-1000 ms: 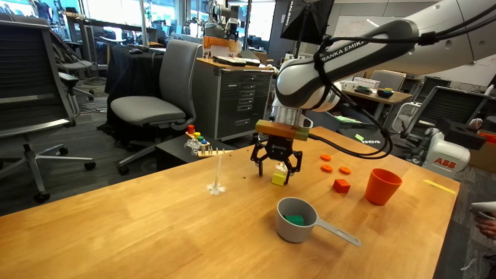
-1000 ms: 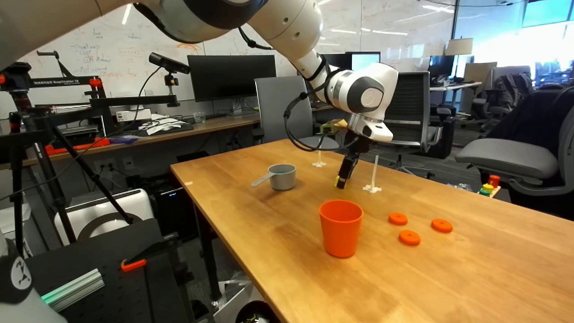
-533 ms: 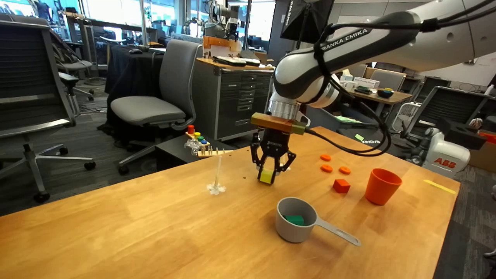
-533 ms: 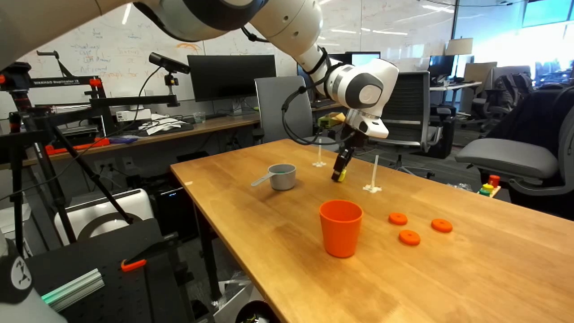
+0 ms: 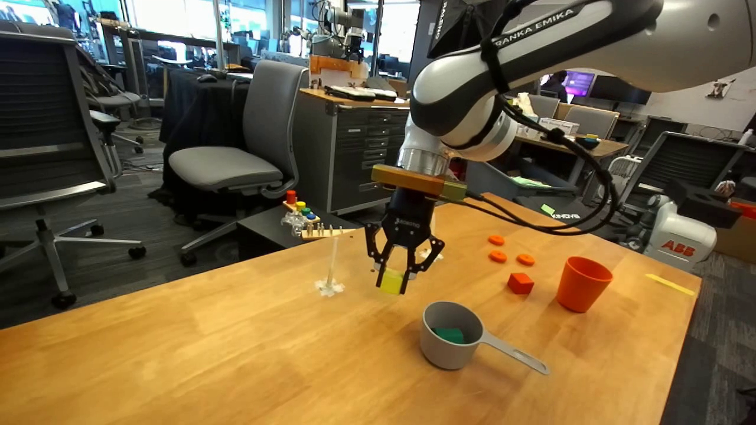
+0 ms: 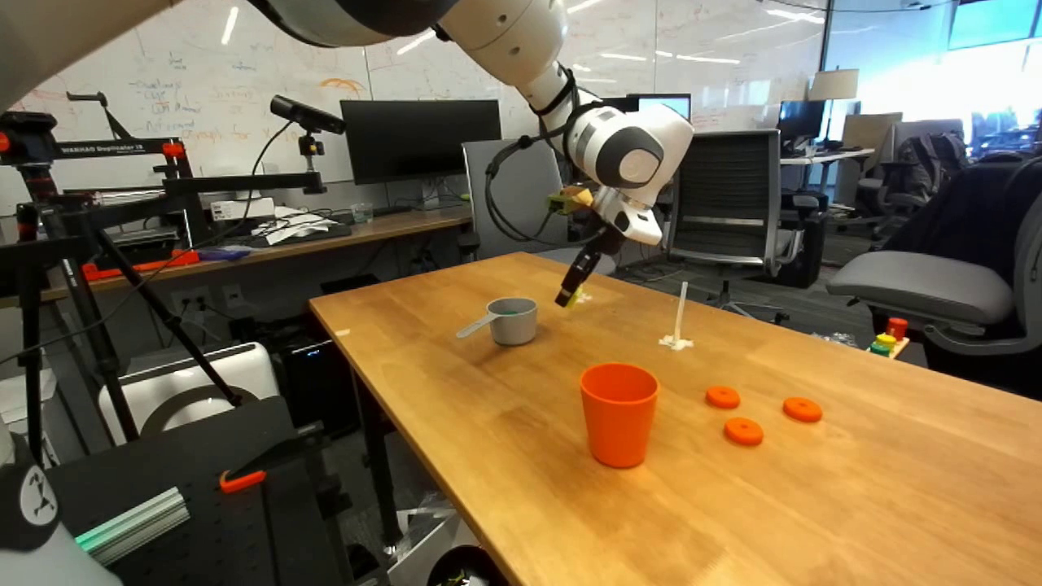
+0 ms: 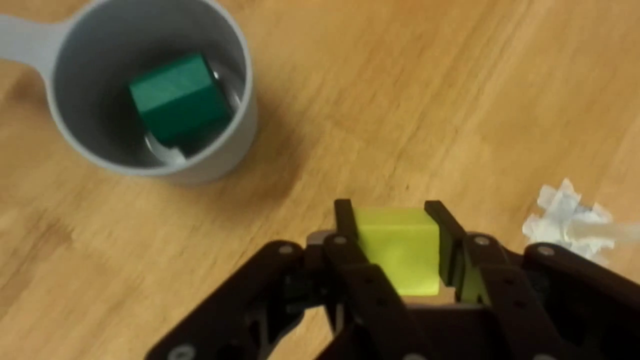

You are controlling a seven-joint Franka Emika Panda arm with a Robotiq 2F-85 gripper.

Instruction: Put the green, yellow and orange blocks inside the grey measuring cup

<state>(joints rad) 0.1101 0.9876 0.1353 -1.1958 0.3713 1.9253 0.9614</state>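
Observation:
My gripper (image 5: 391, 287) is shut on the yellow block (image 7: 400, 255), one finger against each side, and holds it above the table. In the wrist view the grey measuring cup (image 7: 215, 164) stands up and to the left of the gripper (image 7: 389, 210), apart from it. A green block (image 7: 175, 95) lies tilted inside the cup, and its top also shows in an exterior view (image 5: 449, 335). The cup (image 6: 514, 329) points its handle away from the gripper (image 6: 565, 301). An orange block (image 5: 520, 283), rather reddish, sits on the table beyond the cup; the orange tumbler hides it from the opposite side.
An orange tumbler (image 5: 583, 285) stands near the orange block, with three orange discs (image 5: 497, 257) close by. Thin upright sticks are taped to the table, a stick (image 5: 333, 262) near the far edge and a taped base (image 7: 570, 220) right beside the gripper.
A second ago the gripper stood open around the yellow block on the table. It has since shut on the block, lifted it and carried it towards the measuring cup's side.

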